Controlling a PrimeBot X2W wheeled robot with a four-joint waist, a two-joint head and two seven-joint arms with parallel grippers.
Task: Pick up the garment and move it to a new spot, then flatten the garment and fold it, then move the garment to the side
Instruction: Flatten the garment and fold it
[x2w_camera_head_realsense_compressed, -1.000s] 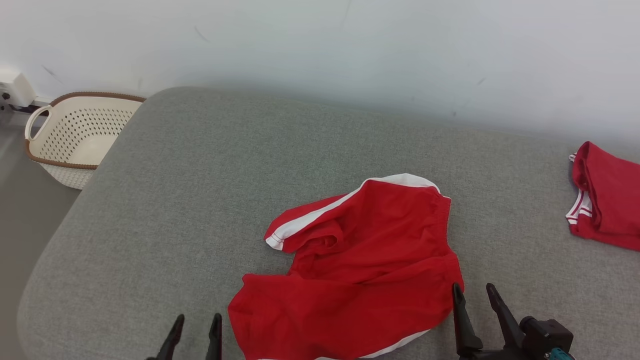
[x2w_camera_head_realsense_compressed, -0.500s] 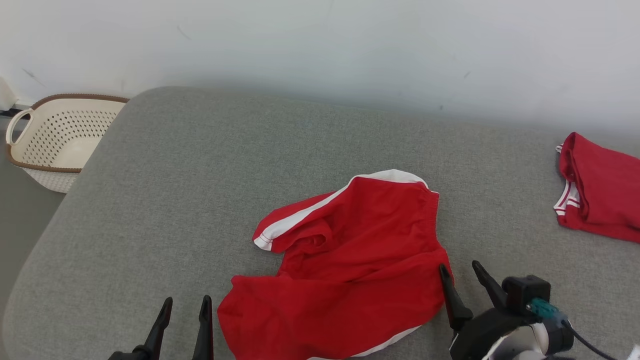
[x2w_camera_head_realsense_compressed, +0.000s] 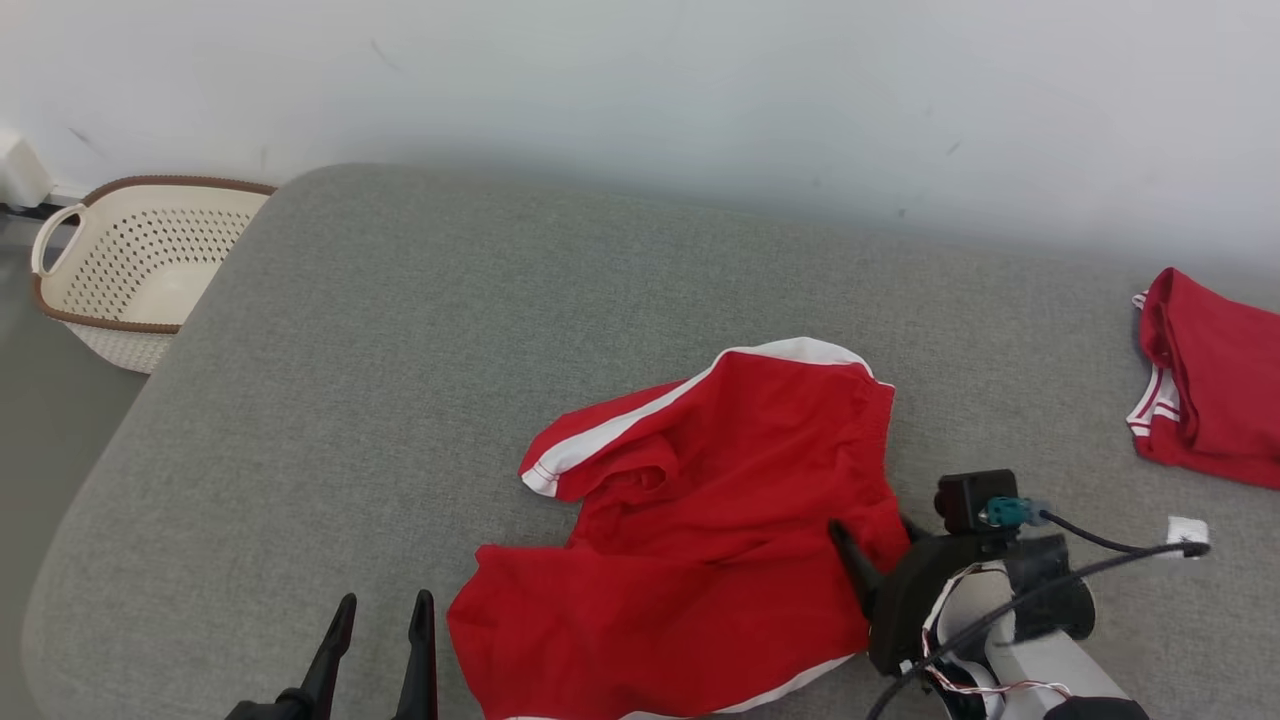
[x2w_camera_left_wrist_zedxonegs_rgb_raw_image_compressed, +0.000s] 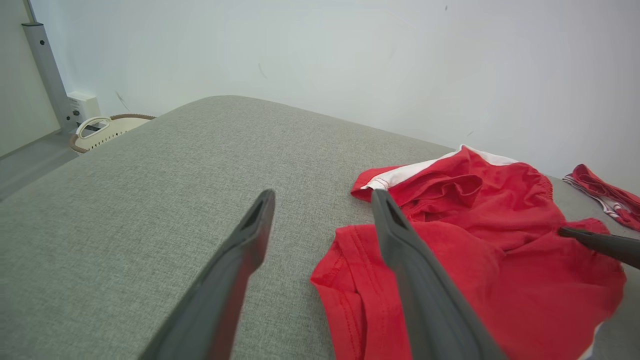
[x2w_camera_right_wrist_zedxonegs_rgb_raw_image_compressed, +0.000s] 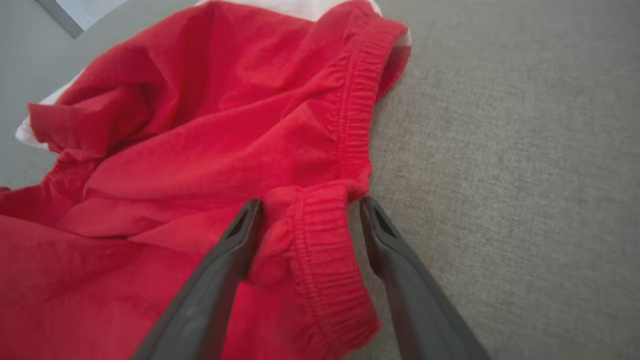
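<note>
right gripper (x2w_camera_right_wrist_zedxonegs_rgb_raw_image_compressed: 310, 202) jaws spread, straddling elastic waistband (x2w_camera_right_wrist_zedxonegs_rgb_raw_image_compressed: 320, 235) fold of red garment (x2w_camera_head_realsense_compressed: 720, 520) — nothing pinched yet. left gripper (x2w_camera_left_wrist_zedxonegs_rgb_raw_image_compressed: 324, 195) also spread, empty, hovering just beside garment's near-left hem. progress: looks like very start — pickup not done. garment crumpled on grey cushion (x2w_camera_head_realsense_compressed: 400, 350), near front edge, right of centre. move, flatten, fold, set-aside all left. second red garment (x2w_camera_head_realsense_compressed: 1210, 400) far right, basket (x2w_camera_head_realsense_compressed: 130, 260) off left end.

Spread jaws astride garment (x2w_camera_right_wrist_zedxonegs_rgb_raw_image_compressed: 200, 125) waistband (x2w_camera_right_wrist_zedxonegs_rgb_raw_image_compressed: 322, 242)
</note>
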